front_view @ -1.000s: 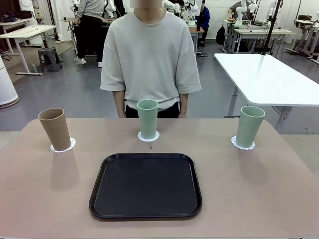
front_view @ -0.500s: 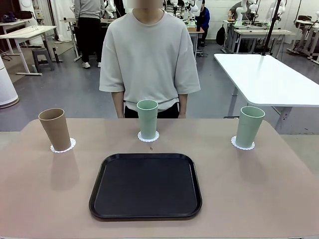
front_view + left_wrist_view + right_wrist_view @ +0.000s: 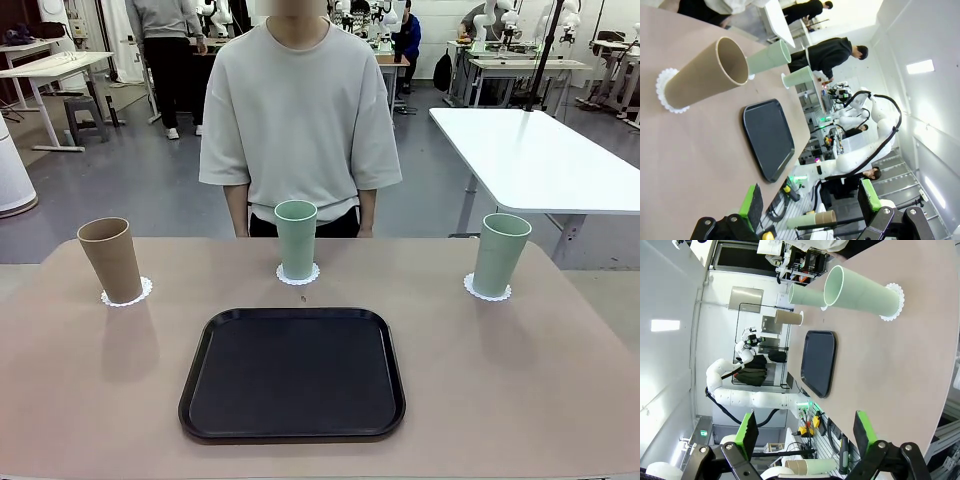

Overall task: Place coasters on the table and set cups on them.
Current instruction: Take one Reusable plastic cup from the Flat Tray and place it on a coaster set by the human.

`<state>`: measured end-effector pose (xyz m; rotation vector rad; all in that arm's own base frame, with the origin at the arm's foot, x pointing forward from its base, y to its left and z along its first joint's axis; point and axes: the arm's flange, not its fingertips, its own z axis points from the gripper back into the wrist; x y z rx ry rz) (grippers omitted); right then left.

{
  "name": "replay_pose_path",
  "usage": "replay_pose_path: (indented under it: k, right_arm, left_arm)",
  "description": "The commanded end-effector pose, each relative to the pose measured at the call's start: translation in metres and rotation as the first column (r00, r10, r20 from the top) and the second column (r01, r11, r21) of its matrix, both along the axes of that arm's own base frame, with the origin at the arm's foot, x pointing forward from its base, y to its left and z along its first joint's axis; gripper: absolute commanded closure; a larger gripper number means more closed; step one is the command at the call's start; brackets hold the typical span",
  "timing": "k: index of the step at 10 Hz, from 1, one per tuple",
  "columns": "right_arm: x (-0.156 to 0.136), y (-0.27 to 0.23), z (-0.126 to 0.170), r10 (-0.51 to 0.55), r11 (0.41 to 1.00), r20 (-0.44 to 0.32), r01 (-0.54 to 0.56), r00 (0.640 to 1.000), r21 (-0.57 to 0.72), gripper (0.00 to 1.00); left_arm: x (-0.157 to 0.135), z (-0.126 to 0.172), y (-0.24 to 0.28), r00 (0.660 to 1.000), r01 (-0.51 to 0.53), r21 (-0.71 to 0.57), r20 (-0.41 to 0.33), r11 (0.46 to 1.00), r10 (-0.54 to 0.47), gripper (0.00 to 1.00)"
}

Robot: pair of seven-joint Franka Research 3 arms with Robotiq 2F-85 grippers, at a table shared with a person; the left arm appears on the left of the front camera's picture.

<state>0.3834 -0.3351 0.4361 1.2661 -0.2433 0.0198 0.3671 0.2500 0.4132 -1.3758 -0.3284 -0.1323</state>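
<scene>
Fingers of the left gripper (image 3: 810, 207) spread wide, nothing between them; right gripper (image 3: 805, 432) likewise open and empty (green pads visible on both). Both hang above the counter (image 3: 520, 380), apart from every cup. 3 cups stand upright along the far side, each on its own coaster: brown cup (image 3: 110, 259) on the left coaster (image 3: 144, 291), middle mint cup (image 3: 296, 238) on the centre coaster (image 3: 311, 273), right mint cup (image 3: 500, 253) on the right coaster (image 3: 470, 289). Black tray (image 3: 292, 372) lies empty near the robot's edge. Person (image 3: 300, 120) stands behind the middle cup, arms down.
</scene>
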Motion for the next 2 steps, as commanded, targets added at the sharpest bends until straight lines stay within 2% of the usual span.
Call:
replay_pose_path:
  k: [1,2]
  right_arm:
    - [-0.0029,0.0022,0.0008,-0.009,1.0,0.002,0.009,1.0,-0.003,0.0]
    - [-0.0029,0.0022,0.0008,-0.009,1.0,0.002,0.009,1.0,-0.003,0.0]
  left_arm:
    - [-0.0005,0.0025,0.0002,1.0,-0.008,0.0,-0.004,1.0,0.008,0.0]
    - [-0.0005,0.0025,0.0002,1.0,-0.008,0.0,-0.004,1.0,0.008,0.0]
